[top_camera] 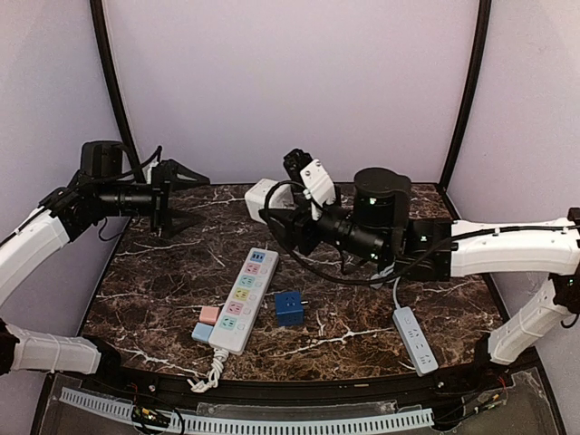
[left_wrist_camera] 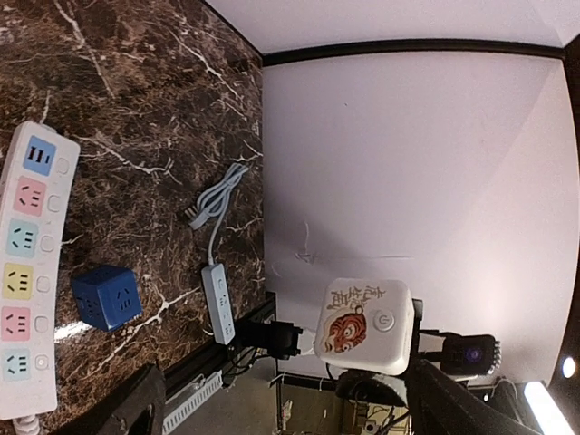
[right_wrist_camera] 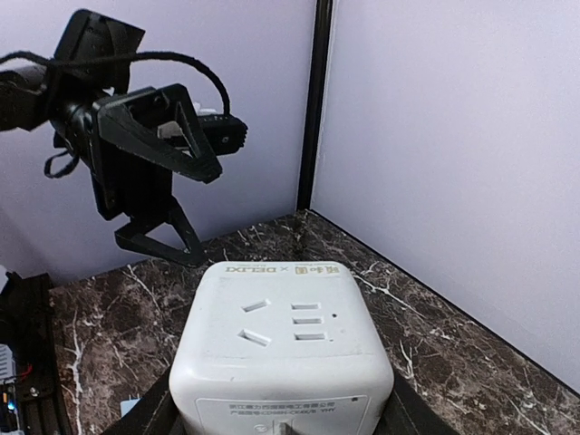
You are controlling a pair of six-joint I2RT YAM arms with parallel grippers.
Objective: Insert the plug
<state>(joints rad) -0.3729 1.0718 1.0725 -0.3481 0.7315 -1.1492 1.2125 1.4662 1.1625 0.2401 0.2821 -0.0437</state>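
Note:
The plug is a white cube [top_camera: 261, 198] with a socket face [right_wrist_camera: 281, 322] on top and a tiger picture [left_wrist_camera: 352, 326] on one side. My right gripper [right_wrist_camera: 281, 410] is shut on it and holds it above the back of the table, with a dark finger [right_wrist_camera: 145, 415] against each flank. My left gripper [top_camera: 201, 199] stands open a short way left of the cube, facing it. In the left wrist view the cube hangs beyond that gripper [left_wrist_camera: 285, 385], touching neither finger. A long white power strip [top_camera: 243, 299] with coloured sockets lies mid-table.
A blue cube adapter [top_camera: 289, 308] lies right of the long strip, with a pink block [top_camera: 209, 315] and a light blue block [top_camera: 202, 332] to its left. A small white strip [top_camera: 415, 338] lies front right. Black cable [top_camera: 308, 258] loops under the right arm.

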